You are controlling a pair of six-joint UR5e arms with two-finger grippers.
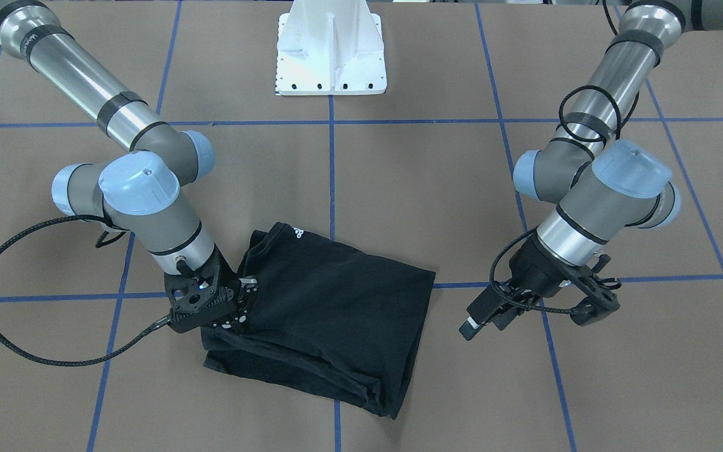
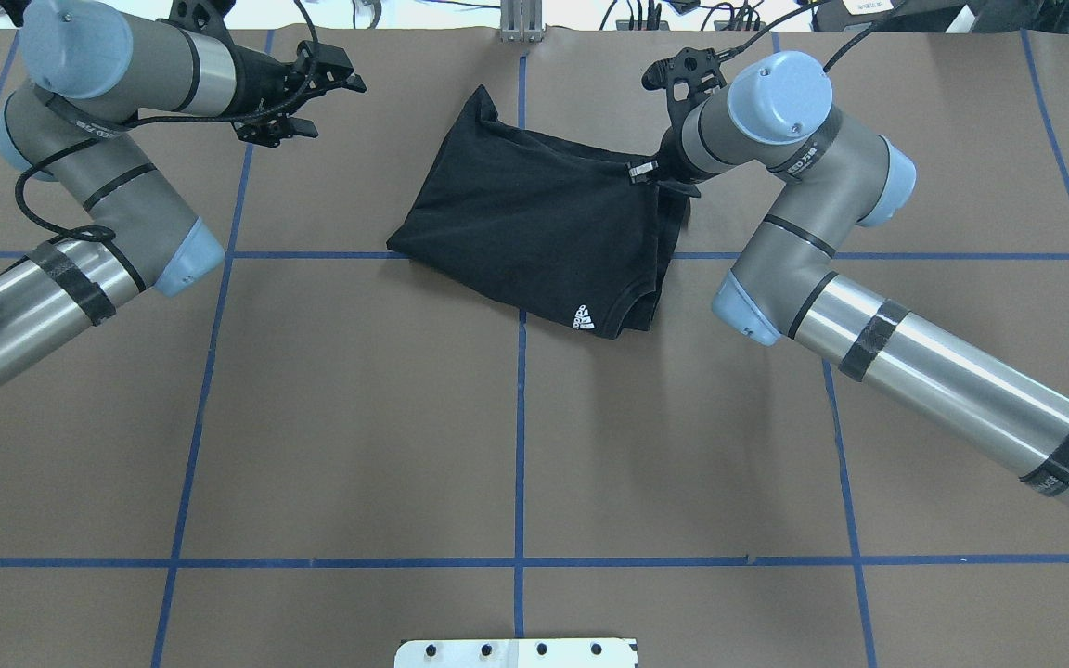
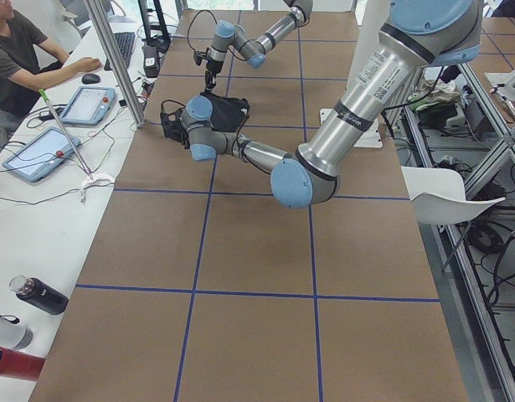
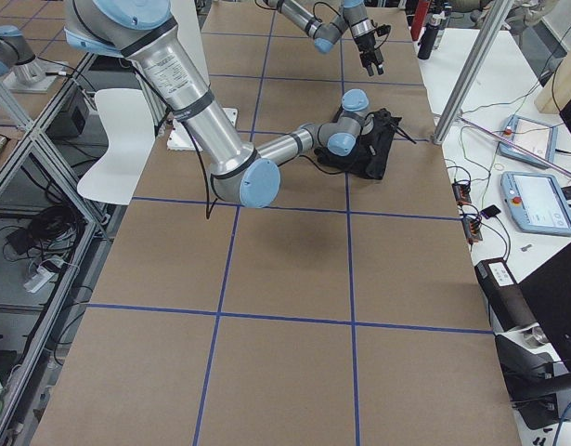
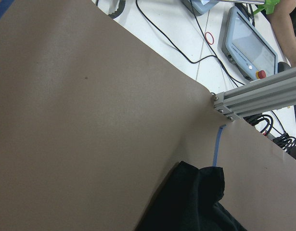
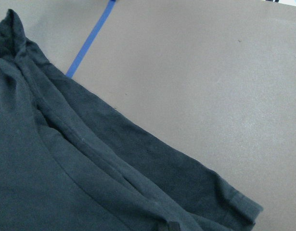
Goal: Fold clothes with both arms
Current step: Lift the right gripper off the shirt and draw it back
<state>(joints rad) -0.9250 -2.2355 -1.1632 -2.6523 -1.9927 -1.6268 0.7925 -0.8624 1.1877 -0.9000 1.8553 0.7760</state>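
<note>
Black T-shirt [image 2: 525, 209] is recorded folded on the table [image 2: 358, 417], at the far edge straight across from the white pedestal base [image 2: 516, 652]. Right end effector [image 2: 650, 172] is set against the shirt's edge, right of the base; it is shut. Left end effector [image 2: 335, 107] is spread wide, empty, far-left of the base.

Two high views face each other across the table [image 2: 312, 417]; two look along it from its ends; both wrist views, low down, share the shirt [image 6: 66, 183].
</note>
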